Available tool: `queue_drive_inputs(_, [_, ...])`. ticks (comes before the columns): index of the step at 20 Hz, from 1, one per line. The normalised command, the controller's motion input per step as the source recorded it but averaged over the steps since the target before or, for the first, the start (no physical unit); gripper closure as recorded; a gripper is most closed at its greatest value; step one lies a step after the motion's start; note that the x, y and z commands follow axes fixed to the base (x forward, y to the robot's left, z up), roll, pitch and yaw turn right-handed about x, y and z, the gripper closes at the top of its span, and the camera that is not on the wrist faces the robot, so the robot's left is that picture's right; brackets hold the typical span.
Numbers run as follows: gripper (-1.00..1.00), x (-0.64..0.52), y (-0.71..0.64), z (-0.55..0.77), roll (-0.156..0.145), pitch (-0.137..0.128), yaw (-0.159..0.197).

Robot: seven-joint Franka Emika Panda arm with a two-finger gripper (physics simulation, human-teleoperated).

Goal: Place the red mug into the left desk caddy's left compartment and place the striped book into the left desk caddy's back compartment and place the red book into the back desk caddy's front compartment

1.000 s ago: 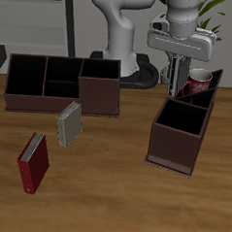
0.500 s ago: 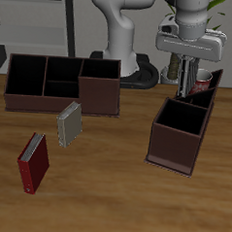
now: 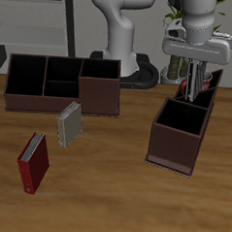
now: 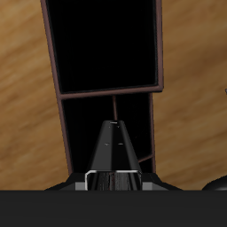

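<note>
— Exterior view first: where are your jaws [image 3: 194, 84]?
— You have them over the rear slot of the left desk caddy [image 3: 181, 130], fingers pointing down. The red mug [image 3: 195, 88] sits just behind the fingers; they grip your striped book, though how far they are spread, you cannot tell.
— And the books?
— Your striped book [image 3: 69, 123] is in your jaws; a white book stands on the bench [image 3: 103, 195] before the back desk caddy [image 3: 62, 83]; your red book [image 3: 32, 162] stands nearer the front edge.

red mug [image 3: 194, 89] inside left desk caddy [image 3: 182, 132]
</note>
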Motion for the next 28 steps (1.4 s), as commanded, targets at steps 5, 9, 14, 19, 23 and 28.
queue_drive_inputs(5, [1.00, 0.22, 0.10, 0.02, -0.007, 0.013, 0.005])
queue_drive_inputs(9, [1.00, 0.14, 0.10, 0.00, -0.004, 0.004, 0.017])
queue_drive_inputs(14, [1.00, 0.11, 0.06, -0.14, 0.001, 0.026, 0.002])
queue_drive_inputs(19, [1.00, -0.01, -0.02, -0.05, 0.003, 0.005, 0.003])
queue_drive_inputs(23, [1.00, 0.02, 0.02, -0.11, 0.002, 0.013, 0.001])
queue_drive_inputs(28, [1.00, -0.05, 0.07, -0.08, 0.020, 0.005, 0.015])
